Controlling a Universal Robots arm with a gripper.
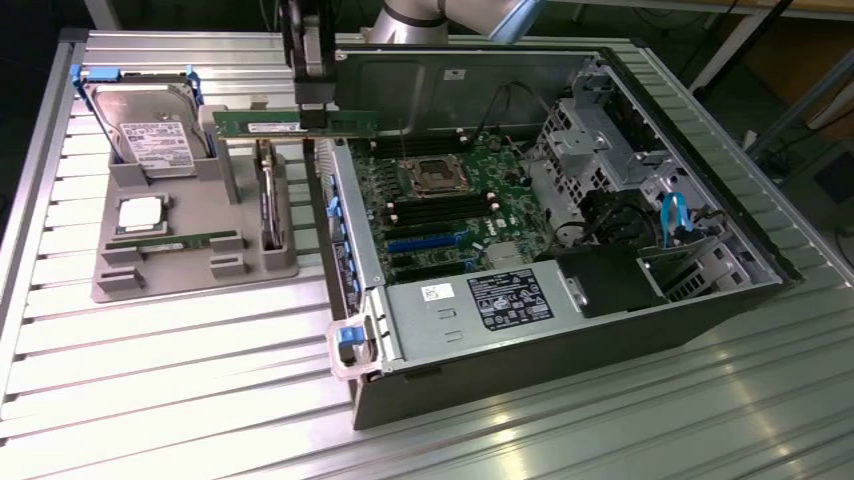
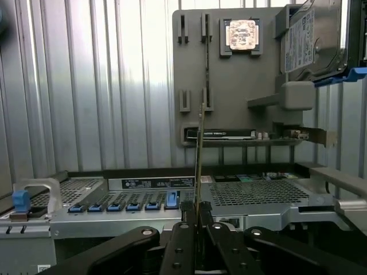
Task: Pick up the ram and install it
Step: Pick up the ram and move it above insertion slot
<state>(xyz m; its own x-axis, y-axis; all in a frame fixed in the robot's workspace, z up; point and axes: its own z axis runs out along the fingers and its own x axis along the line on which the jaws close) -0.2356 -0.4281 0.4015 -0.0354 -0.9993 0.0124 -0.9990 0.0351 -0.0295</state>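
Far on the exterior view's left, a grey tray (image 1: 187,280) with a drive (image 1: 150,135), a square chip (image 1: 140,215) and a second stick (image 1: 174,242) standing on its edge. Next to that, up in the air, the ram (image 1: 260,124), held level and on its edge by the gripper (image 1: 314,118). In the wrist view, fingers (image 2: 181,243) pinching the ram tight from both flat sides, near its middle. Hanging over the gap between tray and case (image 1: 561,370), just above the case wall (image 1: 344,230) with its blue clips. Not in a slot yet. Further right, the board (image 1: 461,195) with dark slots (image 1: 424,215) down inside. Likely trouble: could knock the case wall if brought down too early; could tip or slide in the pinch, being long and held at one small spot; could bend or crack if pushed down while crooked or not lined up with a slot. Plenty of open room up high. Much less room down low: wall on one side, socket (image 1: 434,178) close by, metal cage (image 1: 587,140) and cables (image 1: 671,215) toward the exterior view's right.
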